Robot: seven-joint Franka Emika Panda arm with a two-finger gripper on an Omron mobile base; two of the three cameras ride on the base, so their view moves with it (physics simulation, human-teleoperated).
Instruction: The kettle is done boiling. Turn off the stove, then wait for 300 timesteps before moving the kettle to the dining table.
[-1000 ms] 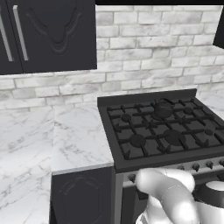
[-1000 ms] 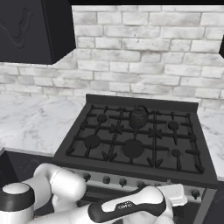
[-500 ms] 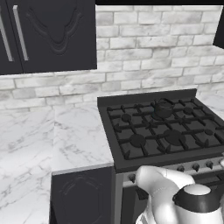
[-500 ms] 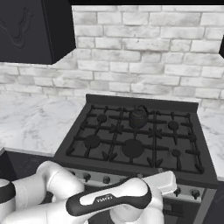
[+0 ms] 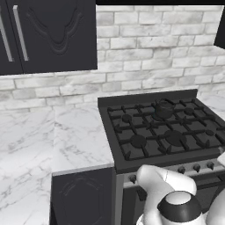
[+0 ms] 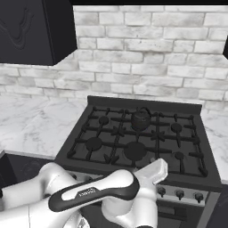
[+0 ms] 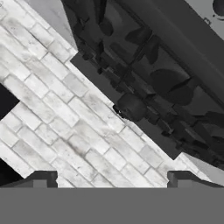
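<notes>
One kettle, rear of the stove

One small black kettle (image 6: 141, 119) sits on a back burner of the stove (image 6: 133, 142), just in front of the raised rear lip and the white brick wall (image 6: 147, 67). From the left base view the kettle (image 5: 164, 108) is right of centre on the rear row. Cast-iron grates surround it; the other burners are bare. A row of knobs (image 6: 180, 194) lines the silver front strip. Marble counter (image 5: 66, 132) runs left of the stove, black upper cabinets (image 5: 48, 35) above it. The white arm (image 6: 111, 191) crosses low before the stove front, covering some knobs. In the hand view the gripper (image 7: 111, 177) is spread wide, tips apart, nothing between them; kettle (image 7: 131, 107) well ahead.
</notes>
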